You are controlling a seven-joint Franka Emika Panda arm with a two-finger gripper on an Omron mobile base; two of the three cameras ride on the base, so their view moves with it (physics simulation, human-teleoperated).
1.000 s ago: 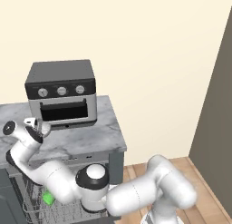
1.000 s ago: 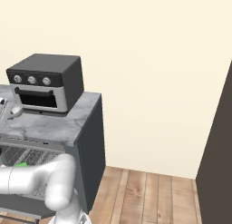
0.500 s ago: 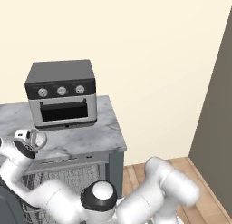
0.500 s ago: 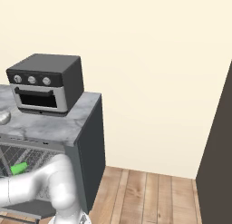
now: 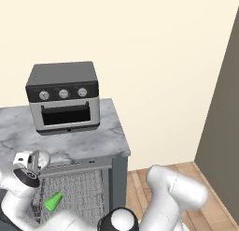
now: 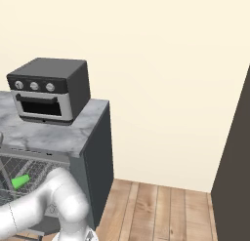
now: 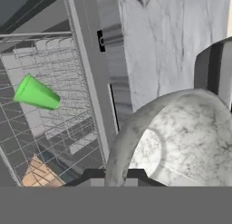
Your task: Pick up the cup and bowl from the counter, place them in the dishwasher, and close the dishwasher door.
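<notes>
Gripper [image 5: 35, 161] grasps the bowl [image 7: 174, 137] at its rim, held above the counter [image 5: 79, 143] edge; cup [image 5: 53, 201] lies on its side in the dishwasher [image 5: 77, 188] rack.

Toaster oven on the bench, wall and floor around it.

A dark grey toaster oven [image 5: 63, 97] stands at the back of the bench, against the cream wall [image 5: 154, 52], nearer the right edge than the front edge. Three round knobs [image 5: 63, 93] run in a row across its front, above a glass door [image 5: 65, 114] with a pale frame. Past the bench's right edge lies a wooden plank floor [image 6: 161, 210]. A tall dark panel [image 6: 233, 171] rises at the far right of that floor.
</notes>
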